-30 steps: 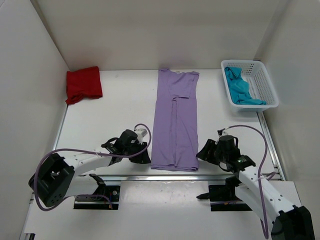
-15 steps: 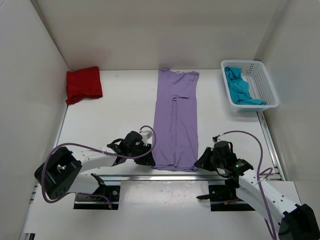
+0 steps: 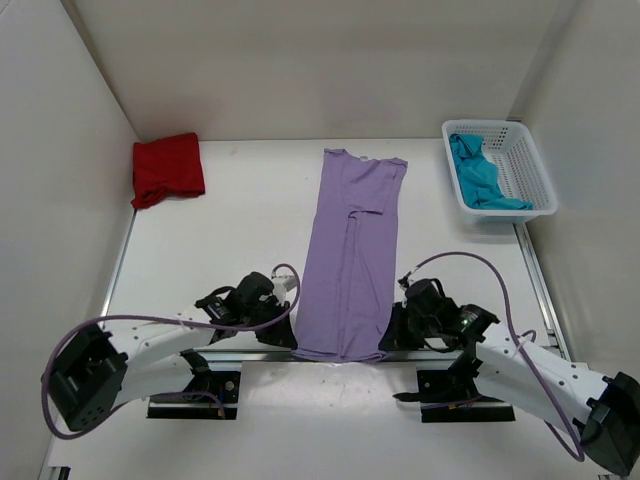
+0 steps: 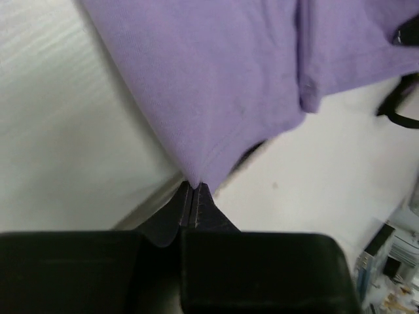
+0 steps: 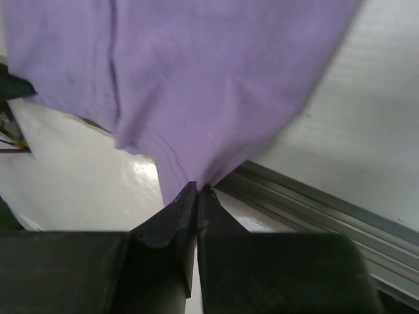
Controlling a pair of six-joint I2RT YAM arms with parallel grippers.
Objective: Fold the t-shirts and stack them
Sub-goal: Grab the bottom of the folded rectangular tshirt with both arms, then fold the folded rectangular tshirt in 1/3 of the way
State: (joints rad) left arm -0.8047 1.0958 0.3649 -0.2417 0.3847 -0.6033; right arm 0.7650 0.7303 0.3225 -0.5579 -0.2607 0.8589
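The lavender t-shirt (image 3: pixel 352 255) lies lengthwise mid-worktop (image 3: pixel 230 230). The left tool (image 4: pixel 192 190) is clenched on its near left corner and the right tool (image 5: pixel 198 190) on its near right corner (fabric pinched thin between closed fingertips). The dark red t-shirt (image 3: pixel 167 168) sits far left, and the teal t-shirt (image 3: pixel 478 175) lies in the white basket (image 3: pixel 530 165).

I see the lavender shirt (image 4: pixel 216 78) cut off at both wrist views' top edges. Its pinched corner hides between the fingers of the left gripper (image 4: pixel 190 190).
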